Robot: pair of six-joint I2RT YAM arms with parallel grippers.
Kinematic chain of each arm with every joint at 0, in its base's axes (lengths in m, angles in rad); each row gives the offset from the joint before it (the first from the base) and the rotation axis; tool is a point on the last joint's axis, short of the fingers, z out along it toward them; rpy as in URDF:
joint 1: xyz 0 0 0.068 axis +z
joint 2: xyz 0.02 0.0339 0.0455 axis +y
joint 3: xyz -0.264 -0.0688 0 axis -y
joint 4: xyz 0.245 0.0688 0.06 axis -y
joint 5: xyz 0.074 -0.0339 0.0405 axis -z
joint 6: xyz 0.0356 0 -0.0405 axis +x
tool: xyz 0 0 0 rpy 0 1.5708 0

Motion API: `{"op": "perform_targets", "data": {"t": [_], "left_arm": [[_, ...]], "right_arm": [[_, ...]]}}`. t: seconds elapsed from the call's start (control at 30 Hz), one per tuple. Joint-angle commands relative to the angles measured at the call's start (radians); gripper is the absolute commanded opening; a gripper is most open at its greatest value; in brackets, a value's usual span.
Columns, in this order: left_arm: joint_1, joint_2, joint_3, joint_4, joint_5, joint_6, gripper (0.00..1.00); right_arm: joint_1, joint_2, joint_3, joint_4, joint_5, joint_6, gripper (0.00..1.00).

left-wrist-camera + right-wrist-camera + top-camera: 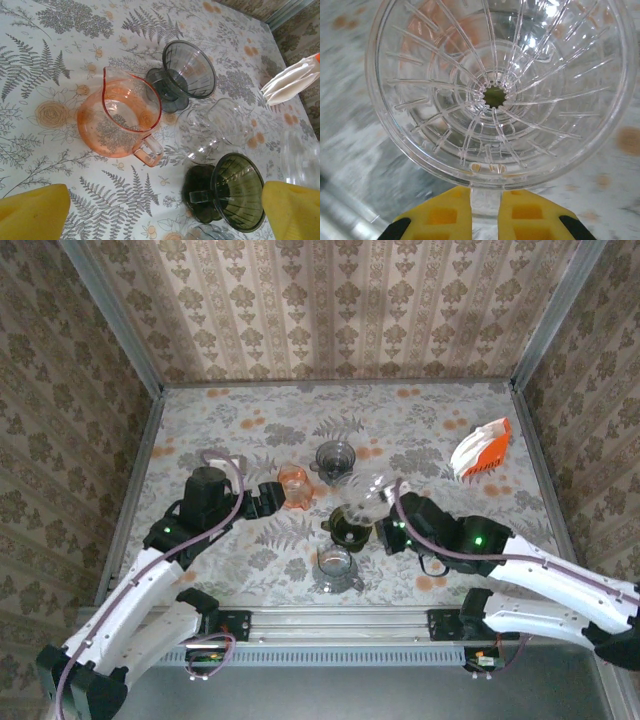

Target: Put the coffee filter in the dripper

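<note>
Since the right gripper [485, 202] clenches only the thin handle tab of the clear dripper [495, 90], the cone may twist or slip free if swung; further out, the left gripper [268, 500], jaws spread wide, could clip the orange pitcher [120, 120], while the coffee filters [472, 456] stand far right in their holder [498, 429].
</note>
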Motion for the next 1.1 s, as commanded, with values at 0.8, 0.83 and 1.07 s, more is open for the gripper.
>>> {"op": "perform_targets", "data": {"t": [0.8,0.83,1.07], "left_arm": [[0.083,-0.043,0.017,-0.032,0.035,0.028,1.00],[0.083,-0.041,0.017,-0.032,0.037,0.028,1.00],[0.091,-0.039,0.014,-0.031,0.042,0.028,1.00]], "right_arm": [[0.260,0.184,0.101,-0.141,-0.059,0.001,0.04],[0.263,0.187,0.101,-0.141,-0.056,0.003,0.04],[0.281,0.201,0.100,-0.136,-0.045,0.011,0.17]]}}
